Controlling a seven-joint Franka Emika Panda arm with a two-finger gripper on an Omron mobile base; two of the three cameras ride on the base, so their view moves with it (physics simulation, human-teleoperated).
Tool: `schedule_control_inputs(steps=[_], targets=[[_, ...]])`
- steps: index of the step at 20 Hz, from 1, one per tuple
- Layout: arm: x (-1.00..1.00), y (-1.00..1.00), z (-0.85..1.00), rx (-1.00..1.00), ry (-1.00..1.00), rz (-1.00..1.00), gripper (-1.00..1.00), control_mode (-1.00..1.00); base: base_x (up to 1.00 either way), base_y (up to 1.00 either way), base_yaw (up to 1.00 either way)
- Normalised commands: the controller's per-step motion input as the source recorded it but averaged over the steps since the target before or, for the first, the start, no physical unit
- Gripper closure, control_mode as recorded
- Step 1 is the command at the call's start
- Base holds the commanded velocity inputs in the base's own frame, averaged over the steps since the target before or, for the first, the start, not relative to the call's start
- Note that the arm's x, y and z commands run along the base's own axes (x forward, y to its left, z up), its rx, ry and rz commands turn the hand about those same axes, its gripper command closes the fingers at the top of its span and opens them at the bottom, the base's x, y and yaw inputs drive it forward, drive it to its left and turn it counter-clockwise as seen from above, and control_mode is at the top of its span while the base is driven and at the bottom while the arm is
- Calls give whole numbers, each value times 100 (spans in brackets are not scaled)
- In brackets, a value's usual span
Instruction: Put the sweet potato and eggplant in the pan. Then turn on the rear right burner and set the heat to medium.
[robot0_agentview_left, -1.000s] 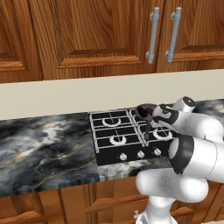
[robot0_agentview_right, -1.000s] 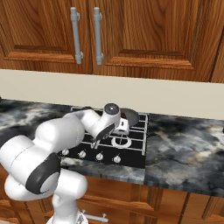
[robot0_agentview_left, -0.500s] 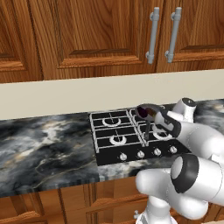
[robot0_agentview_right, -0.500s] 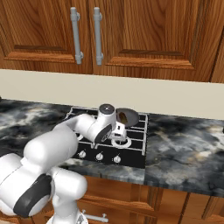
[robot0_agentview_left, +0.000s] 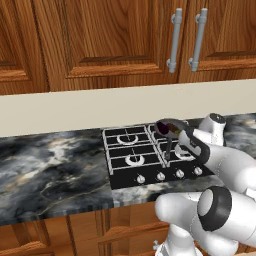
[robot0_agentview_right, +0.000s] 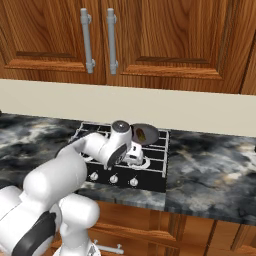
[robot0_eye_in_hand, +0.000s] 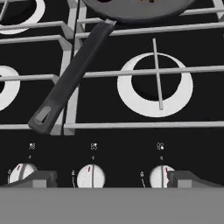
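Since a second ago the white arm has swung down and forward, so its hand now hangs low over the front right of the stove (robot0_agentview_left: 125, 172) instead of above the pan. The gripper (robot0_eye_in_hand: 112, 178) points at the row of silver control knobs (robot0_eye_in_hand: 91, 177) along the stove's front edge, its two dark fingertips (robot0_eye_in_hand: 40, 177) spread as wide as they go, with nothing between them. The pan (robot0_agentview_right: 145, 133), small, round and dark grey, sits on the rear right burner, and its thin straight black handle (robot0_eye_in_hand: 72, 74) slants toward the front of the stove, over the grate bars. Inside the pan lie the eggplant (robot0_agentview_left: 165, 127), a glossy dark purple oval, and the sweet potato (robot0_agentview_right: 142, 133), an orange-brown lump, close together. Just in front of the pan, the front right burner (robot0_eye_in_hand: 154, 85) shows a silver ring under light grey grate bars.
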Motion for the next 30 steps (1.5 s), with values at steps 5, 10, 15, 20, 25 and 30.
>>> schedule_control_inputs(steps=[5, 10, 15, 20, 25, 30], targets=[[-30, 8, -31, 0, -2, 4, -100, -100, 0, 0, 0], [-22, 19, -11, 0, 0, 6, -100, -100, 0, 0, 0], [-10, 31, 0, 0, 0, 5, -100, -100, 0, 0, 0], [-1, 8, 0, -1, 1, 2, -100, -100, 0, 0, 0], [0, 0, 0, -2, 3, 0, -100, -100, 0, 0, 0], [0, 0, 0, -4, 8, 0, -100, -100, 0, 0, 0]])
